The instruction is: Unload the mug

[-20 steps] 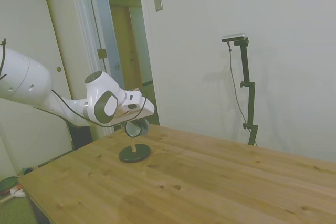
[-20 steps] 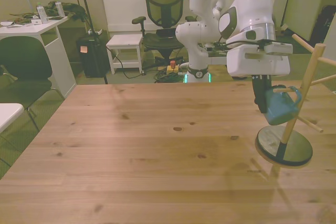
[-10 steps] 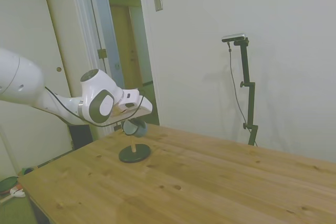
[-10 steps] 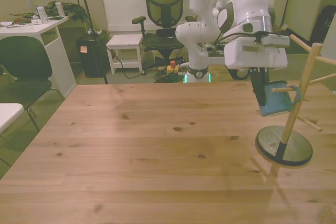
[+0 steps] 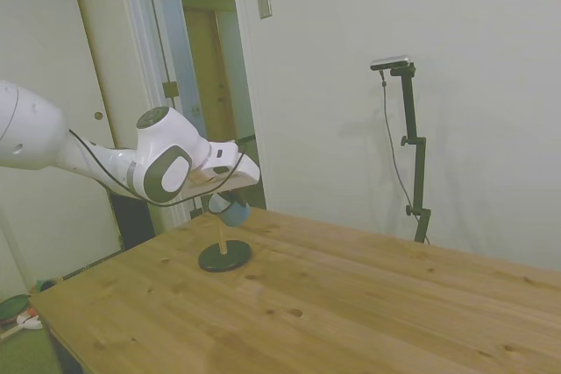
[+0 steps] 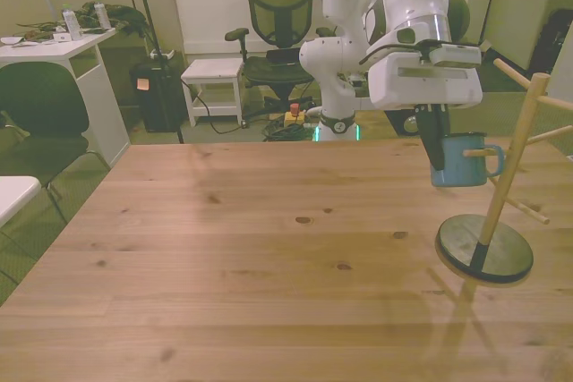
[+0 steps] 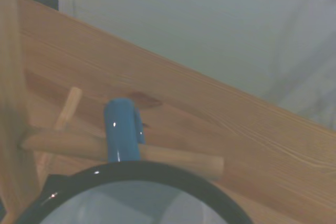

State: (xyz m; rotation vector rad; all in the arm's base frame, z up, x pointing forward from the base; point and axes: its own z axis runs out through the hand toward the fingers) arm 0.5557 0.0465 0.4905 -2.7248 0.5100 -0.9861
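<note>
A: Well, look at that — the teal-blue mug [image 6: 455, 160] sits higher than it did a second ago, and it has come level. It hung tipped, low against the upright of the wooden peg stand [image 6: 503, 187]; now it is upright with its mouth facing up.

B: And it has slid toward the front view's left, away from the post. Is it off the peg?

A: Not yet. In the wrist view the blue handle [image 7: 123, 128] loops round the peg [image 7: 123, 149], some way short of the free tip. The front view agrees: the peg pokes through the handle.

B: So my read is we're mid-extraction. The lift is done, the slide along the peg is not.

A: Right, the mug needs to travel further out before it clears.

B: What about the gripper [image 6: 436, 148]?

A: Narrowed on the mug's wall at the rim, one finger down the outside on the front view's left; the mug hangs in the air from it, well above the stand's dark round base [image 6: 484, 250] and the wooden table [image 6: 251, 248].

B: And the arm?

A: Reaching low over the table's edge, wrist block roughly level, fingers pointing down at a slant. In the side view the mug [image 5: 232, 210] peeks out just below the white hand.
</note>
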